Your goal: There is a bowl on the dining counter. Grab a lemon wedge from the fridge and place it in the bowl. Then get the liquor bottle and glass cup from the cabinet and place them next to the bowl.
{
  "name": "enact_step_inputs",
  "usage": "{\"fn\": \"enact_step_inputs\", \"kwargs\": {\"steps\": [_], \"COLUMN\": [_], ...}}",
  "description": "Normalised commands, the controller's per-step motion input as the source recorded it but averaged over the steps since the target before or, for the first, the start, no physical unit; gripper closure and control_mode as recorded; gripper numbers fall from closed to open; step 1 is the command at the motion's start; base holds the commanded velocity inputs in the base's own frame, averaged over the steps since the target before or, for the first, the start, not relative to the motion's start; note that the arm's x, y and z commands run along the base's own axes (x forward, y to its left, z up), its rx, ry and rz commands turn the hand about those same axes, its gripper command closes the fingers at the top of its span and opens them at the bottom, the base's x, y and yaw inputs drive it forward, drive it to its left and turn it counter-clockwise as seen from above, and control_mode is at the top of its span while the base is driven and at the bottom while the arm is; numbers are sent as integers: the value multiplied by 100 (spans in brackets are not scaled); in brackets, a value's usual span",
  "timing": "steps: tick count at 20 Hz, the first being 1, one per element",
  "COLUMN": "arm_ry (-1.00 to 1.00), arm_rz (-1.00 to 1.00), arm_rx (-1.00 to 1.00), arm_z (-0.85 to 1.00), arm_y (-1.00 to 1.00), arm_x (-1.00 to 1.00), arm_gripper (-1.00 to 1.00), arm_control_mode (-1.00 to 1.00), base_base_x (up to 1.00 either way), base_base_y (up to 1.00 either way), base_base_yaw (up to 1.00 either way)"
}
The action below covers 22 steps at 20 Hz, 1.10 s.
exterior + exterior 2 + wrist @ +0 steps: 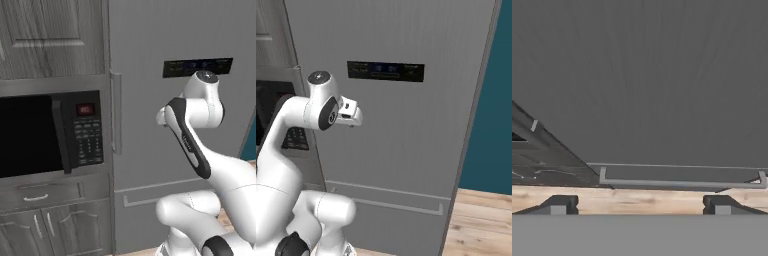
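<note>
Grey fridge door (406,130) is all I've got in front of me, shut tight, with wood floor (637,199) running along its foot. My hand (637,204) is spread wide, the two fingertips (559,205) far apart at the bottom of my own view, and nothing sits between them — I'm holding nothing, touching nothing, just hanging in front of the door panel. Looking outward from there: the long bar of the lower drawer handle (682,183) lies straight ahead and low, and over on the side the tall door handle (116,112) runs upright along the fridge's edge, right beside the microwave (50,132). The lemon wedge, I judge, is behind this closed door; I can't see it, nor the bowl.

Trouble I'm watching for: going for the drawer bar instead of the upright handle and opening the wrong compartment. Also, closing off-centre on that slim handle could let it slip out as I pull, and my elbow is close to the door's swing.
</note>
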Motion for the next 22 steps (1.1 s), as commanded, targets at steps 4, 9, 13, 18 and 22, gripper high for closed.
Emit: {"fn": "enact_step_inputs", "kwargs": {"steps": [4, 9, 13, 18, 22], "arm_ry": [0, 0, 0, 0, -5], "arm_rz": [0, 0, 0, 0, 0], "arm_rx": [0, 0, 0, 0, 0], "arm_z": [0, 0, 0, 0, 0], "arm_y": [0, 0, 0, 0, 28], "arm_x": [0, 0, 0, 0, 0], "arm_gripper": [-100, -100, -100, -100, -100], "arm_control_mode": [100, 100, 100, 100, -100], "base_base_x": [-15, -40, -20, -5, -1], "base_base_y": [74, 41, 30, 38, 10], "base_base_yaw": [-2, -3, 0, 0, 0]}}
